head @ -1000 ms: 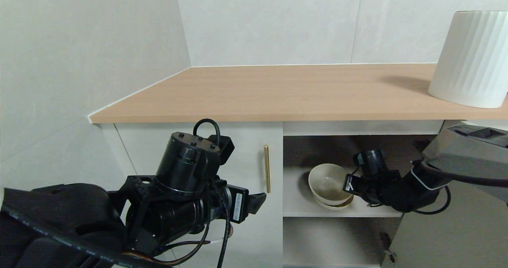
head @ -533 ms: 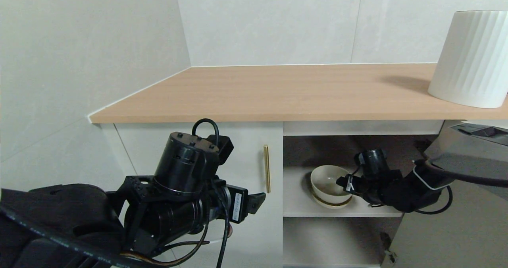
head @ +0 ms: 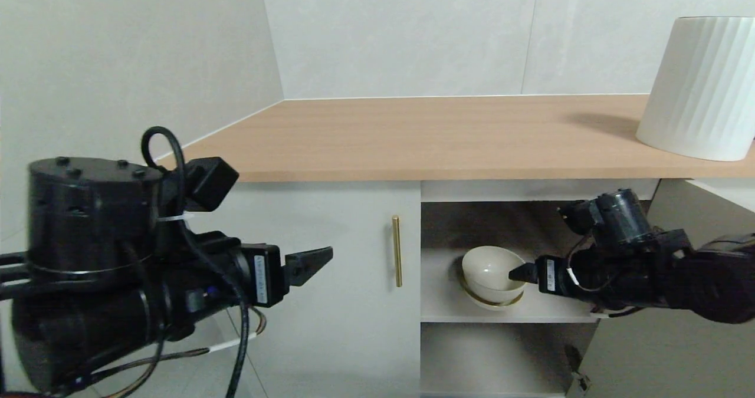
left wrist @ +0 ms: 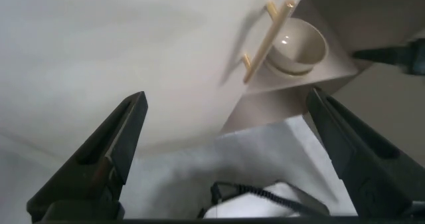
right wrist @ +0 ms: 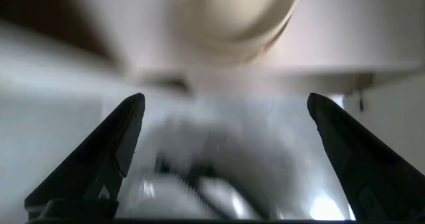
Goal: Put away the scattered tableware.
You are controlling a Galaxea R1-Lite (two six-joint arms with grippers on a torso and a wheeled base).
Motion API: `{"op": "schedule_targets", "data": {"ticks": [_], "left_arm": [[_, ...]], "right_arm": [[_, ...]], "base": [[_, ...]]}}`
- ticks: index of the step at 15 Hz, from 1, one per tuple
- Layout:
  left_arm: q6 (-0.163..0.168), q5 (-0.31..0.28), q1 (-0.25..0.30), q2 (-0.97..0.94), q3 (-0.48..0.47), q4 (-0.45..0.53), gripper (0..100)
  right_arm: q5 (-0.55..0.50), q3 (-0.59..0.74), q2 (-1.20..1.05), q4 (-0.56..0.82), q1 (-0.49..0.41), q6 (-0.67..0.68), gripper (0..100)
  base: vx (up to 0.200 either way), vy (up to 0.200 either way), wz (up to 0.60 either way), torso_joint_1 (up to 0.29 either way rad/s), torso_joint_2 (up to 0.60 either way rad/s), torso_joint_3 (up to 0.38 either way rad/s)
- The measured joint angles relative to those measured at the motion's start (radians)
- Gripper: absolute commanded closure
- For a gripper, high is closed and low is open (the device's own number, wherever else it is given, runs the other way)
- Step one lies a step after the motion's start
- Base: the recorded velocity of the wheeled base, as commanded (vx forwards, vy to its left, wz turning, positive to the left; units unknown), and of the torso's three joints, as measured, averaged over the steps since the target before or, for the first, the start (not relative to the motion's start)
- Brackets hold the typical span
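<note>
A cream bowl [head: 488, 270] stands upright on the shelf [head: 439, 303] of the open cabinet, resting on a gold-rimmed dish [head: 494, 303]. My right gripper [head: 519, 273] is just right of the bowl's rim, open and holding nothing. In the right wrist view the bowl [right wrist: 232, 11] lies beyond the right gripper [right wrist: 224, 101], whose fingers [right wrist: 99, 157] are spread wide. My left gripper [head: 311, 264] hangs open in front of the closed cabinet door, well left of the bowl. The left wrist view shows the bowl [left wrist: 297, 44] far past the left gripper [left wrist: 226, 99].
The closed left door carries a brass handle [head: 396, 250]. The right door [head: 678, 351] stands swung open beside my right arm. A white ribbed container [head: 702, 85] sits on the wooden countertop [head: 413, 138]. A lower shelf [head: 489, 357] is under the bowl.
The bowl went from tilted in my right gripper to upright on the dish. The right gripper let go and drew back to the right. My left arm rose and shifted left.
</note>
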Motion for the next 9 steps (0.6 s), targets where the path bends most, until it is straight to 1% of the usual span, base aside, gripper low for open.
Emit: {"op": "schedule_targets", "data": {"ticks": [1, 3, 4, 6, 9], "left_arm": [[0.003, -0.006, 0.010, -0.050, 0.021, 0.031, 0], [0.004, -0.015, 0.064, -0.118, 0.060, 0.054, 0], [0.005, -0.021, 0.085, -0.140, 0.072, 0.056, 0], [0.005, -0.024, 0.102, -0.160, 0.081, 0.057, 0], [0.003, -0.024, 0.107, -0.160, 0.089, 0.056, 0]], "right_arm": [[0.009, 0.033, -0.083, 0.050, 0.032, -0.008, 0], [0.019, 0.098, -0.224, 0.125, 0.086, -0.016, 0], [0.020, 0.124, -0.276, 0.141, 0.108, -0.017, 0], [0.020, 0.147, -0.338, 0.145, 0.132, -0.018, 0], [0.008, 0.158, -0.367, 0.145, 0.143, -0.018, 0]], "base": [[0.000, 0.000, 0.00, 0.000, 0.00, 0.000], [0.000, 0.000, 0.00, 0.000, 0.00, 0.000], [0.000, 0.000, 0.00, 0.000, 0.00, 0.000], [0.000, 0.000, 0.00, 0.000, 0.00, 0.000], [-0.200, 0.000, 0.00, 0.007, 0.01, -0.002]]}}
